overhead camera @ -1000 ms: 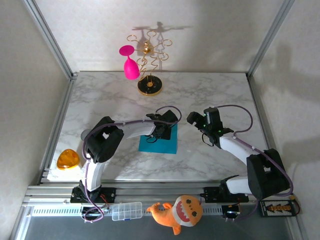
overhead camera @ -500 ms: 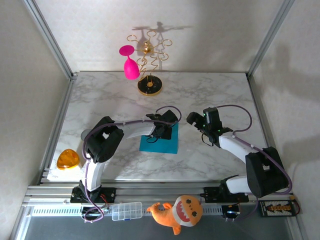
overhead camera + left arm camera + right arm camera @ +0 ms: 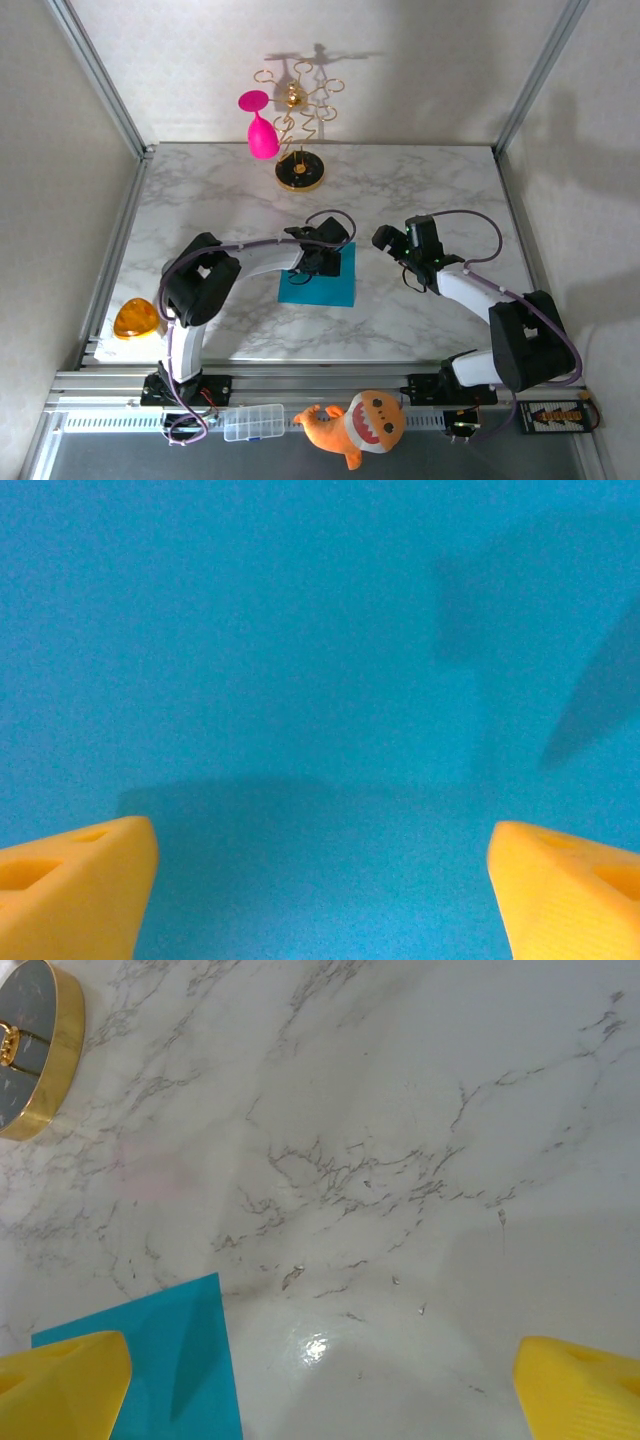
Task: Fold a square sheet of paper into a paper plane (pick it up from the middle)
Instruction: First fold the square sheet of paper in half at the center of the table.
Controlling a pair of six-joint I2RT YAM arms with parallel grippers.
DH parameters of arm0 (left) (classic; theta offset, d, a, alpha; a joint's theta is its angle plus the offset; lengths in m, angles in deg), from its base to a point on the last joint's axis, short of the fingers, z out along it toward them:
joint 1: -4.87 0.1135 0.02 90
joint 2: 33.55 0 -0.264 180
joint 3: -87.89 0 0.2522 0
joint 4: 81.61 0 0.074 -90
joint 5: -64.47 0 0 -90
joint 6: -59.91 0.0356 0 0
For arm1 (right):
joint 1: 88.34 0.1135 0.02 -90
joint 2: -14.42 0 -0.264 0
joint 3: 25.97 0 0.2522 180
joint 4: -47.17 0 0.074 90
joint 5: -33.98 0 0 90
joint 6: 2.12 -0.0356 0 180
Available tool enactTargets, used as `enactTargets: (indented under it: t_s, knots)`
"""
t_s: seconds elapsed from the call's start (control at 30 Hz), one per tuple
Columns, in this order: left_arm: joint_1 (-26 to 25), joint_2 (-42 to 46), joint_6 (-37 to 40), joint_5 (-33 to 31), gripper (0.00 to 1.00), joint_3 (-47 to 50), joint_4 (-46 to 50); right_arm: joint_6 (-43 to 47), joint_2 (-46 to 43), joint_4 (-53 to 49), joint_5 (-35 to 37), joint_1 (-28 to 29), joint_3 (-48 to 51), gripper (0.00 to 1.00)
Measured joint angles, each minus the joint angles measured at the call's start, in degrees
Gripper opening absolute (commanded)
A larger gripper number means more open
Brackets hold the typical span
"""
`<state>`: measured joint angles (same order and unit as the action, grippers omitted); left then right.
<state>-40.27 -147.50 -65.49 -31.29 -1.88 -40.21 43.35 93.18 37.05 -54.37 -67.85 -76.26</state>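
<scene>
1. The square sheet of paper (image 3: 322,290) lies flat on the marble surface (image 3: 450,190), about midway between the left and right edges and a little nearer the near edge than the far one.
2. Being square, it has no long axis. Its sides run roughly parallel to the surface's edges, skewed slightly.
3. The left hand (image 3: 318,263) is over the sheet's far half, and its wrist and cable hide that part, so the far edge is cut off in the top view.
4. In the left wrist view the fingers (image 3: 75,885) stand wide apart with plain turquoise paper (image 3: 300,680) between them and nothing clamped. Whether the tips touch the sheet cannot be told.
5. The right hand (image 3: 388,240) is just beside the sheet's right edge, over bare marble.
6. In its wrist view, the right hand (image 3: 320,1385) has its fingers spread wide and empty. One corner of the sheet (image 3: 150,1360) reaches in at the lower left, partly shaded.
7. The gold stand (image 3: 299,175) is near the far edge, well apart from the sheet, with a pink goblet (image 3: 262,135) hanging on it.
</scene>
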Motion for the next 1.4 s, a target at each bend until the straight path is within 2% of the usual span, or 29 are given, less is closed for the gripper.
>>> enactTargets:
  t_s: [0.4,0.8,1.13,1.27,1.4]
  knots:
    - [-0.02,-0.57,0.02,0.76,0.89,0.00,0.00,-0.02,0.87,0.00,-0.20,0.00,-0.13,0.98]
    - [-0.02,-0.96,0.00,-0.83,0.78,0.28,0.07,-0.02,1.42,0.00,-0.24,0.00,-0.33,0.98]
    - [-0.02,-0.96,0.00,-1.33,0.75,0.28,0.02,-0.17,1.51,-0.02,-0.24,0.00,-0.37,0.98]
    - [-0.02,-0.96,-0.04,-1.57,0.69,0.28,0.02,-0.20,1.51,-0.02,-0.24,0.00,-0.37,0.98]
    - [0.00,-0.96,-0.31,-1.75,0.59,0.28,0.00,-0.20,1.51,-0.02,-0.24,0.00,-0.37,0.98]
